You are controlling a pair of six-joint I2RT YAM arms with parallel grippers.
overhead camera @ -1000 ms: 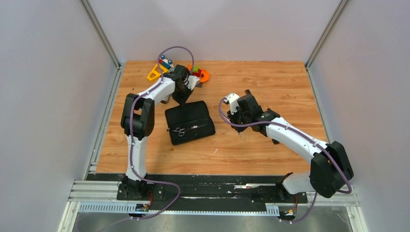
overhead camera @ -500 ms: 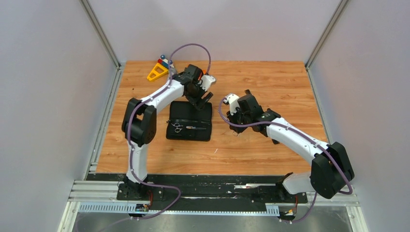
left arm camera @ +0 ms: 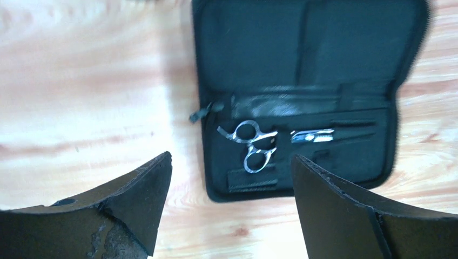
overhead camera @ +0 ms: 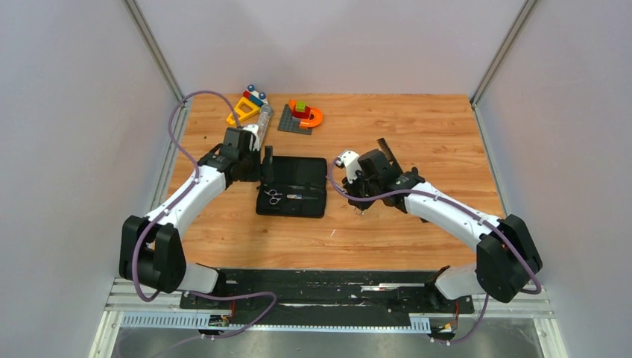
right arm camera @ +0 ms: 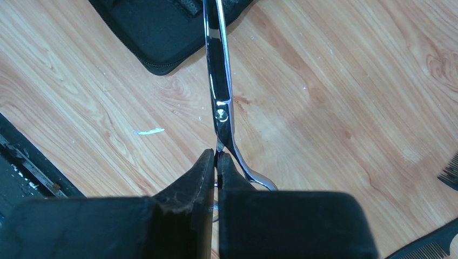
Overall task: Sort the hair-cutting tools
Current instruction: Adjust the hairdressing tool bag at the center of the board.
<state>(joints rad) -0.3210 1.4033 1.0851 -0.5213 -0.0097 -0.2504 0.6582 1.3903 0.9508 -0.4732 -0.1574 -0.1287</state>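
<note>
A black zip case (overhead camera: pixel 302 181) lies open on the wooden table, with small silver scissors (overhead camera: pixel 273 197) strapped inside it. My left gripper (overhead camera: pixel 264 165) hovers open at the case's left edge, holding nothing. In the left wrist view the case (left arm camera: pixel 302 70) and its scissors (left arm camera: pixel 253 144) lie just beyond my left gripper (left arm camera: pixel 231 157). My right gripper (overhead camera: pixel 358 200) is to the right of the case and shut on a second pair of silver scissors (right arm camera: pixel 219 81), whose blades point at the case corner (right arm camera: pixel 162 32). A black comb (overhead camera: pixel 388 148) lies behind the right arm. Comb teeth (right arm camera: pixel 448 174) show at the right edge.
Colourful toy blocks (overhead camera: pixel 302 115), a yellow triangle piece (overhead camera: pixel 243 112) and a grey cylinder (overhead camera: pixel 262 119) sit along the table's far edge. Grey walls close in both sides. A metal rail (overhead camera: pixel 328 287) with the arm bases runs along the near edge.
My left gripper let go of the case, opened, and swung from the case's far side to its left edge. The case turned square to the table. My right arm shifted slightly left.
</note>
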